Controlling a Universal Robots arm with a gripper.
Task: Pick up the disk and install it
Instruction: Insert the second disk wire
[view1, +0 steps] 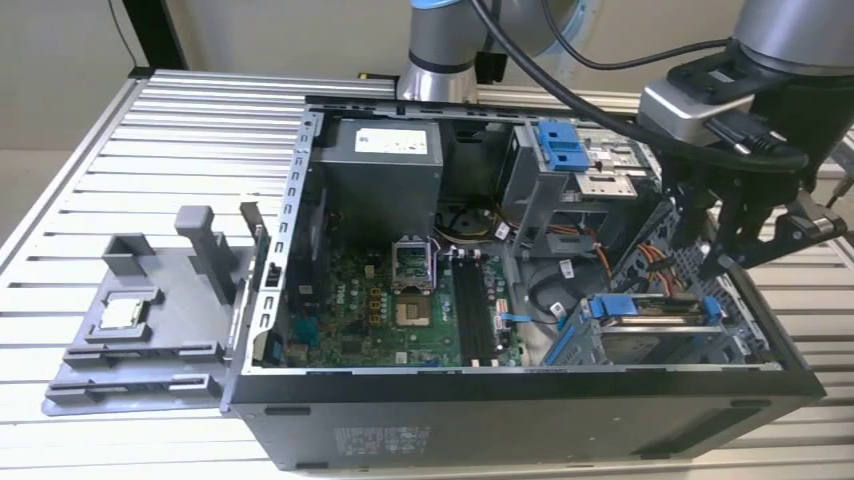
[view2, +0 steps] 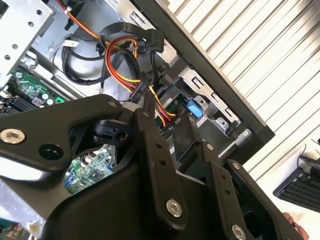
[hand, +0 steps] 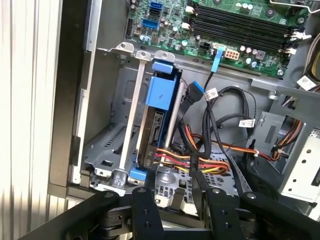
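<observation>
The open computer case (view1: 534, 400) lies on its side on the slatted surface (view1: 80, 180), near the front edge. The disk (hand: 159, 120), in its blue bracket, sits slotted in the case's metal drive cage (hand: 107, 145). The claw (hand: 175, 182) hovers over it, released, fingers apart and holding nothing.
</observation>
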